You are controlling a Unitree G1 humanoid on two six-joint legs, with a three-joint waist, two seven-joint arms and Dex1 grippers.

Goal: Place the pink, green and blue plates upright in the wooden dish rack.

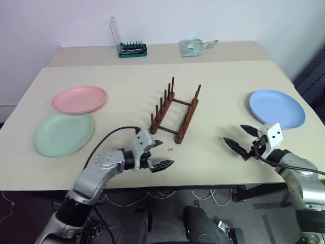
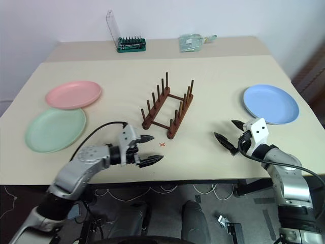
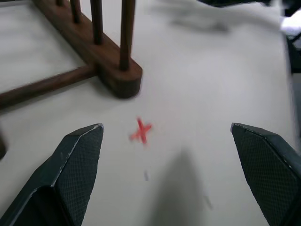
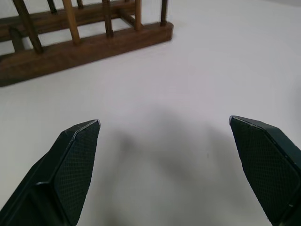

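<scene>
both grippers spread wide, empty: left gripper (image 1: 158, 155) low over table (image 1: 218, 109) near a red x mark (image 1: 170, 149), just before wooden dish rack (image 1: 175, 113); right gripper (image 1: 240, 137) near blue plate (image 1: 277, 108). pink plate (image 1: 79, 99) overlaps green plate (image 1: 63, 133), well off to left gripper's left. rack empty. likely best: approach low, pinch a rim, then tip upright between pegs.

Three plates, namely pink plate (image 1: 79, 99), green plate (image 1: 63, 133), blue plate (image 1: 277, 108); one wooden dish rack (image 1: 175, 111); two end effectors.
</scene>
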